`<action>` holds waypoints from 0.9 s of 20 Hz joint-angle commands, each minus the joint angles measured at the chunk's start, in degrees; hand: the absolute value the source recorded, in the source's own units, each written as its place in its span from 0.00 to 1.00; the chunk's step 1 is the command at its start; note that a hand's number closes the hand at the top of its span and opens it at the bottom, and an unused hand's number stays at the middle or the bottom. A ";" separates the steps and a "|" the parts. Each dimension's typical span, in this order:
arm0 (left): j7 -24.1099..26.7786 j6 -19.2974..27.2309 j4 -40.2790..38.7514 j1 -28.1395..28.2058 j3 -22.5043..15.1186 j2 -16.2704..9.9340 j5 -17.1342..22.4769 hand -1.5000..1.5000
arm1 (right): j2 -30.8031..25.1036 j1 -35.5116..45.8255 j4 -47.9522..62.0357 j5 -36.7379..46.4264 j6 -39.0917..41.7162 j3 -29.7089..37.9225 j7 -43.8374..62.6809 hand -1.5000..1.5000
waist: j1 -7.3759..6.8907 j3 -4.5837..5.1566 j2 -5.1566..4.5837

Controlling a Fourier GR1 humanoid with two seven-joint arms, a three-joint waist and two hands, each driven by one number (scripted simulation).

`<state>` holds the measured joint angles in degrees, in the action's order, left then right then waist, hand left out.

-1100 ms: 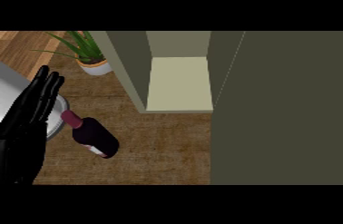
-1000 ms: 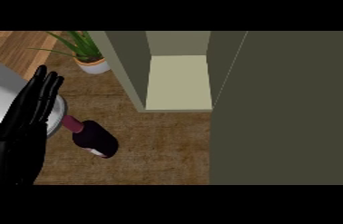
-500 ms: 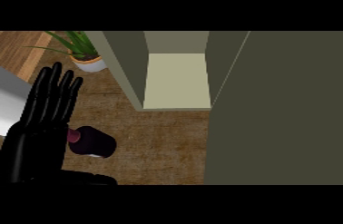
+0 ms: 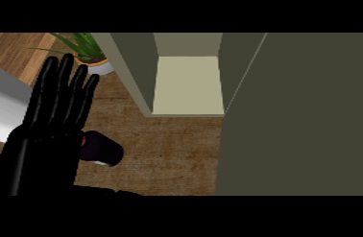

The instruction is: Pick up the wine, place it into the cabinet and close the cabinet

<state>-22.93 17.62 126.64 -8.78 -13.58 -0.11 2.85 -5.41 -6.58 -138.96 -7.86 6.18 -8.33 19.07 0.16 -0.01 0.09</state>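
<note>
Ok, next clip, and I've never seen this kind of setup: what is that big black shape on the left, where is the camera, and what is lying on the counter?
The camera sits at the robot's head, looking steeply down at a brown counter. The black shape is the robot's left hand, fingers straight and spread, held over the wine bottle. Only the bottle's dark end shows beside the hand; nothing is gripped. Ahead stands the cabinet, open, with a pale shelf inside. The wide dark panel on the right looks like its open door. A potted plant stands at the far left. The right hand does not show.

Wine (image 4: 101,151) mostly hidden behind left hand (image 4: 53,121).
</note>
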 commanded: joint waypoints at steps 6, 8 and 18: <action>-11.53 11.18 5.31 -5.68 -10.78 0.10 -11.77 0.00 | 0.08 1.63 -6.77 -0.67 -1.16 -0.30 7.32 0.00 | -0.03 -0.01 0.07; -14.12 13.07 4.48 -7.94 -11.60 0.10 -13.03 0.00 | 0.67 3.15 -6.94 -1.17 -2.81 0.10 9.92 0.00 | -0.04 0.00 0.05; -18.32 15.74 6.86 -8.20 -8.49 0.11 -17.89 0.00 | 0.51 9.03 -4.64 -0.42 -3.40 1.09 12.50 0.00 | -0.20 0.01 -0.01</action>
<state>-39.23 32.61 132.50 -17.35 -23.49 -0.02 -13.15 -4.33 -0.03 -140.52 -6.17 3.40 -8.83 27.90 0.07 -0.01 0.11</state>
